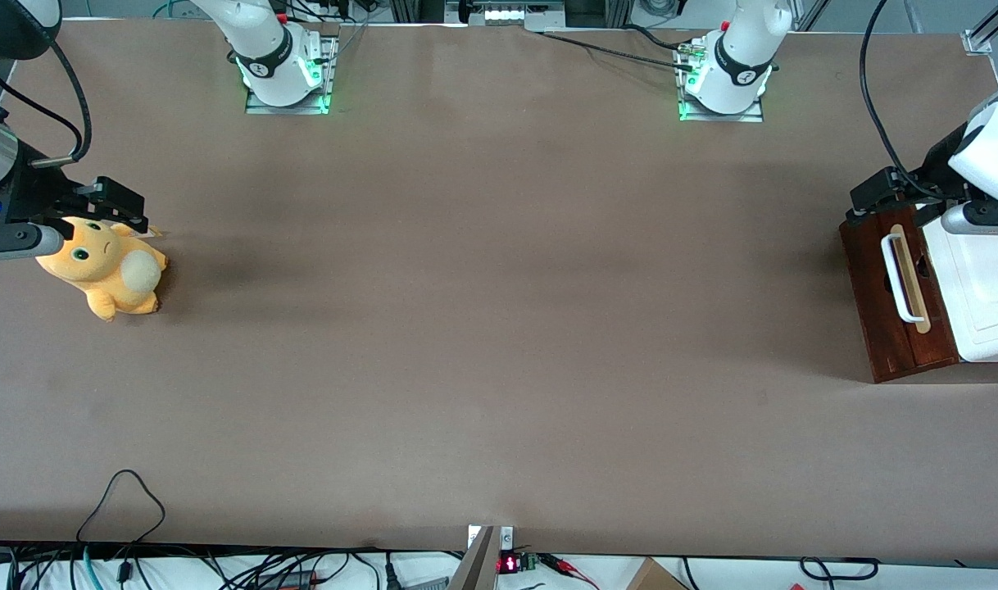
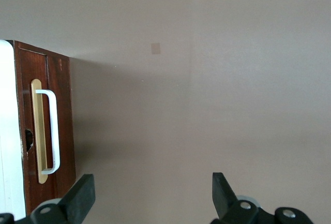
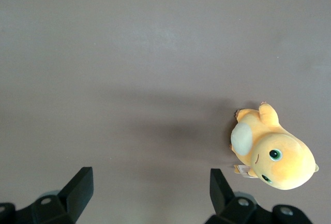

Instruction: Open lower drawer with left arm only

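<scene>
Lower drawer point(image 1: 896, 307) sat shut at the working arm's end of the table, white handle point(image 1: 899, 279) facing the open tabletop. Left arm's gripper point(image 2: 150, 198) hovered above the drawer's farther end, jaws wide apart, holding nothing. Judgement: lower squarely, close across the handle's middle, pull straight.

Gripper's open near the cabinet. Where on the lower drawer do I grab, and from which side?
Grab the white loop handle on the lower drawer. It stands proud of the dark wood front, so come in from in front of the drawer, one finger each side of the bar. The gripper hangs open, not yet touching the handle.
</scene>
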You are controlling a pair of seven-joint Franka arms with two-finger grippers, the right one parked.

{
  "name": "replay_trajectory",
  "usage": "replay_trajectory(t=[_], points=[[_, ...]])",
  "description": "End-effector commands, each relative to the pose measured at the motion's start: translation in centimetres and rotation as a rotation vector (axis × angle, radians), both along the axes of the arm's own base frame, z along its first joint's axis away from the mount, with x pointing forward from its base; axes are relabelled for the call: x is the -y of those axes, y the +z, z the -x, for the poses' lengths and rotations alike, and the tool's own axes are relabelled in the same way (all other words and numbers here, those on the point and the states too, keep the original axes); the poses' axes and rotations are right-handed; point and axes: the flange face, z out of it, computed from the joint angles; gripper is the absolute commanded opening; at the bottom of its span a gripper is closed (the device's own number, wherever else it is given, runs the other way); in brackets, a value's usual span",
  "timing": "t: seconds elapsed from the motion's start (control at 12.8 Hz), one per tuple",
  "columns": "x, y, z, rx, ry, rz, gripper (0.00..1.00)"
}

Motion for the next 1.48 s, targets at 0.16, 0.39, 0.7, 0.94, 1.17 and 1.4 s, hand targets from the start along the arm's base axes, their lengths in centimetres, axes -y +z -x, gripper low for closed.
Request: replay_trajectory(t=[0.16, 0.39, 0.7, 0.94, 1.17, 1.4], points=[[-0.05, 0.66, 0.02, -0.008, -0.013, 0.011, 1.00], [-0.09, 0.74, -0.06, -0.005, -0.023, 0.006, 1.00], [0.03, 0.28, 0.04, -0.021, -0.029, 0.009, 1.00], [0.05, 0.32, 0.13, -0.024, -0.029, 0.011, 1.00], [0.11, 0.42, 0.02, -0.018, -0.030, 0.009, 1.00], [0.72, 0.57, 0.05, -0.016, -0.033, -0.015, 1.00]])
